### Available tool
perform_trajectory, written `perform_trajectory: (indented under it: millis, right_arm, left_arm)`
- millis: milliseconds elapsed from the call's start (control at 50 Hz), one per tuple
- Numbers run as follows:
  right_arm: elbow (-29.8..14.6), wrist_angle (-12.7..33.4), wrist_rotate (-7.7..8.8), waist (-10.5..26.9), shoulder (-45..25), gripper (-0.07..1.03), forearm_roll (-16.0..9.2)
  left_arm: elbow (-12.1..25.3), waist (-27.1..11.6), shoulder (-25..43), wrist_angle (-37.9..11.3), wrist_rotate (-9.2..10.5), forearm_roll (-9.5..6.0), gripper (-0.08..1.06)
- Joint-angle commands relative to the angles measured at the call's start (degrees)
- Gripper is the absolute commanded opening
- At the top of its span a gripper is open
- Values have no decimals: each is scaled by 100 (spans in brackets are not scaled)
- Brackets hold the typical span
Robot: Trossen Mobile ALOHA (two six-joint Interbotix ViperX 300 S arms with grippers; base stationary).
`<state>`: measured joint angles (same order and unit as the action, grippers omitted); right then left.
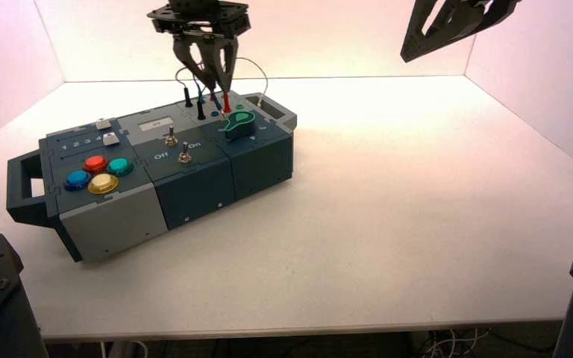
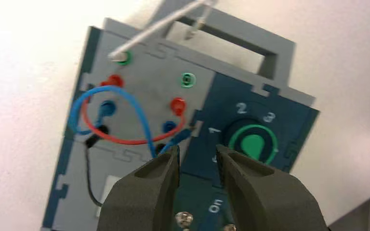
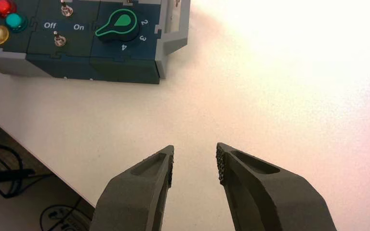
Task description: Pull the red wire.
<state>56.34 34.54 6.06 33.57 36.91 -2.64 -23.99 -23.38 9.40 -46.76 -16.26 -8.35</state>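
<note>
High view: the left claw [image 1: 218, 88] hovers over the wire end of the box [image 1: 194, 179]; its fingers stand spread, holding nothing. The red wire [image 2: 130, 142] arches between two red sockets, both ends seated, so gripping and pulling remain.

A pale desk [image 1: 418, 246] spreads beneath and all around the button box [image 1: 157, 149] before me. Beyond the box rises a whitish back wall [image 1: 328, 45], tinged pink; pinker panels flank it, one left [image 1: 0, 67] and one right [image 1: 545, 89] of the box. Bright light washes the desktop to the right of the box. Dark and white cables [image 1: 455, 343] lie below the desk's near edge.
</note>
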Motion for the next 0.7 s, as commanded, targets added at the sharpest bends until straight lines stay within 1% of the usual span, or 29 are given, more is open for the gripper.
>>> perform_trajectory:
  millis: [20,360,700]
  right_arm:
    - [-79,-35,-18,-9,35,48,-18]
    - [-79,-44,-18,-9,26,48,-18]
    - [-79,-53,-18,-9,18,48,-18]
  left_arm:
    - [193,79,-44,97,-18,9,45]
    - [457,18,237,123,-35,0,45]
    - [580,-62,378,26,-35,-9,45]
